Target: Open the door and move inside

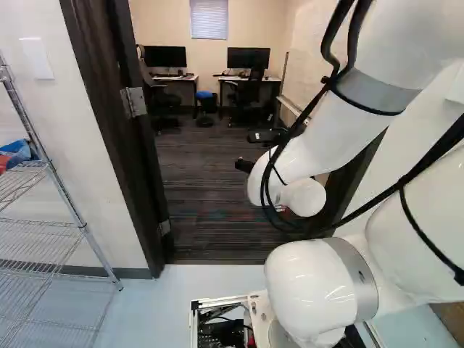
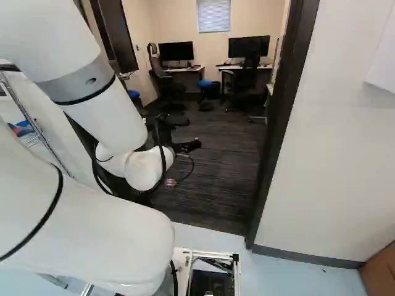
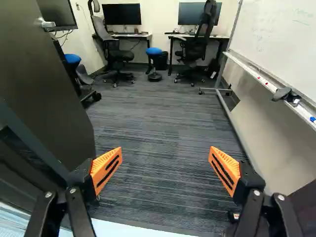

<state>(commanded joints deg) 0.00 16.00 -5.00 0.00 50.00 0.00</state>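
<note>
See the door [image 3: 49,98] pointing inward, with long axis upright and top cut off in the wrist view. Have the end effector [image 1: 246,151] released.

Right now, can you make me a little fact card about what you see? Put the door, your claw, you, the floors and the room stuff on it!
Door: open, swung into the room
Claw: open, nothing between its fingers
Arm: reaching into the doorway
Base: outside the room, before the doorway
Floors: dark striped carpet inside, pale floor outside
Far end: two screens on desks, office chairs, blue-topped stool
Beside the carpet: whiteboard
</note>
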